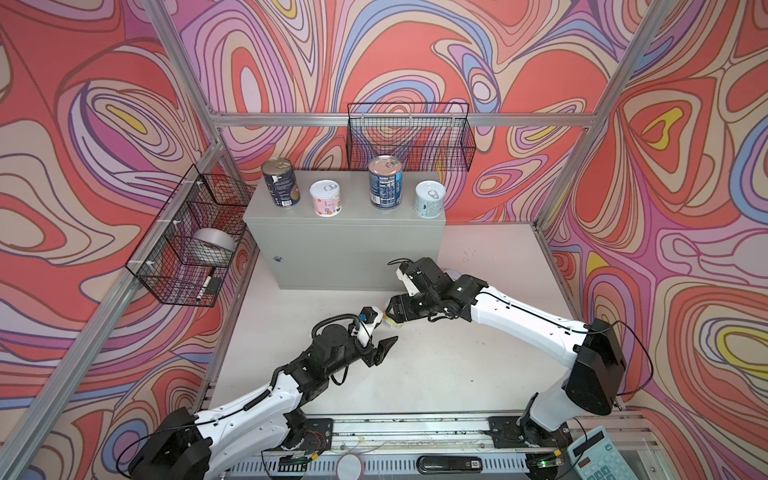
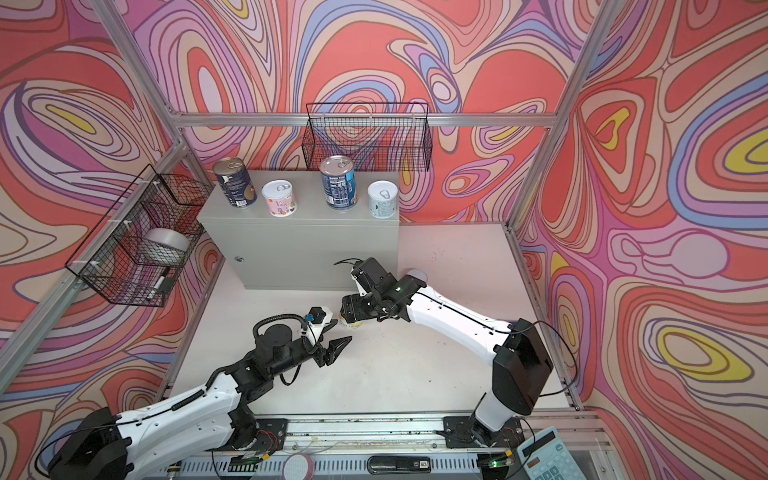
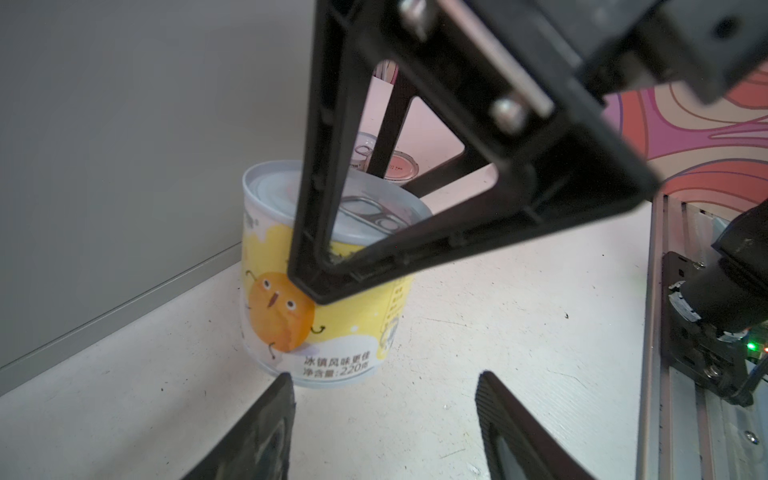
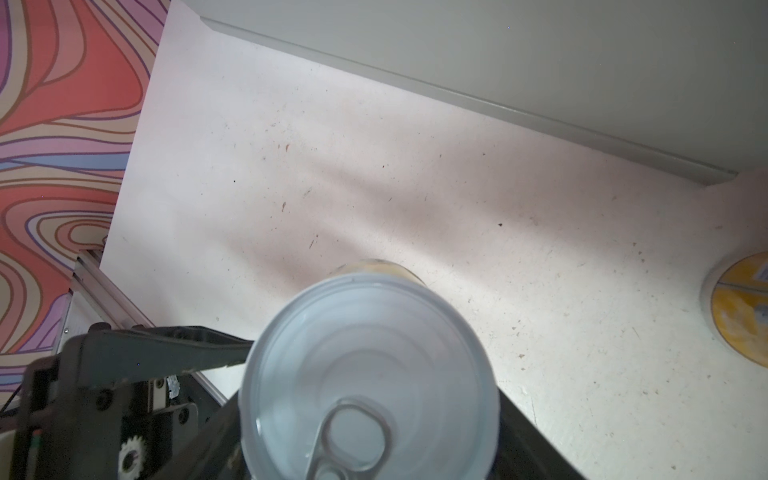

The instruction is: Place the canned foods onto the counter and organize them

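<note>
Four canned foods stand in a row on the grey counter [image 1: 345, 249]: a tall dark blue one [image 1: 280, 182], a pink one [image 1: 325, 198], a second tall blue one [image 1: 385, 182] and a pale-blue one [image 1: 430, 198]. Above the white tabletop in front, my right gripper [image 1: 392, 311] [image 4: 370, 386] is shut on a short yellow can [image 3: 328, 316] [image 4: 370, 365] held upright. My left gripper [image 1: 392, 341] [image 3: 384, 376] hovers just in front of that can, open with a fairly wide gap and nothing between its fingers. Two more short cans [image 3: 397, 166] show behind the yellow one. An orange one [image 4: 739, 307] sits cropped at the right wrist view's edge.
A black wire basket [image 1: 187, 249] on the left frame holds a grey tape roll [image 1: 214, 249] and a marker. Another wire basket [image 1: 409, 137] hangs on the back wall above the counter. A calculator [image 1: 594, 457] lies at the front right by the base rail [image 1: 415, 432].
</note>
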Motion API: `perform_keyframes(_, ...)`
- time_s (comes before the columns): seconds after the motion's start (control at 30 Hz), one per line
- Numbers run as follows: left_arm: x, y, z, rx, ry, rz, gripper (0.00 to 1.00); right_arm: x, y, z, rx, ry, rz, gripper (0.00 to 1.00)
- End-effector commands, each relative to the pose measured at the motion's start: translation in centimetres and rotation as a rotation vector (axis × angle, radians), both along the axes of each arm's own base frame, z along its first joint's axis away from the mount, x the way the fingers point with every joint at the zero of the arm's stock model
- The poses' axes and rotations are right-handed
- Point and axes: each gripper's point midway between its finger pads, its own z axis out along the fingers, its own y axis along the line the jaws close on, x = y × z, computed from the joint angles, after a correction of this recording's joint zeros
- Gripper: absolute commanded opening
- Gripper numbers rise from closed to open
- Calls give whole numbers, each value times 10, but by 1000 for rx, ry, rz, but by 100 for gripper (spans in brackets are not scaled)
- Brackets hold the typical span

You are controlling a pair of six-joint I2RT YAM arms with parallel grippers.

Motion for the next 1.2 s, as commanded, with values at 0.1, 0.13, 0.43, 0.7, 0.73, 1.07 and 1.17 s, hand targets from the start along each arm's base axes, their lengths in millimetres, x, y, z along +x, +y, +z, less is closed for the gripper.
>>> perform_keyframes(0.1, 2, 3, 9, -24, -40, 14, 77, -5, 11, 29, 101, -61, 78, 49)
perform_keyframes(0.13, 2, 3, 9, -25, -42, 17, 79, -6, 11, 29, 101, -57, 82, 50)
perform_keyframes(0.43, 3, 5, 8, -18, -40, 26, 82, -8, 11, 27, 115, -70, 101, 49)
perform_keyframes(0.7, 2, 3, 9, -24, -36, 12, 81, -17, 16, 28, 139, -48, 146, 50)
perform_keyframes(0.73, 2, 2, 8, -24, -34, 10, 81, -18, 17, 29, 146, -47, 157, 50)
perform_keyframes(1.07, 3, 0, 6, -27, -13, 11, 86, -27, 22, 31, 182, -32, 206, 49)
perform_keyframes(1.17, 4, 0, 6, -26, -13, 17, 88, -28, 22, 32, 182, -35, 214, 49)
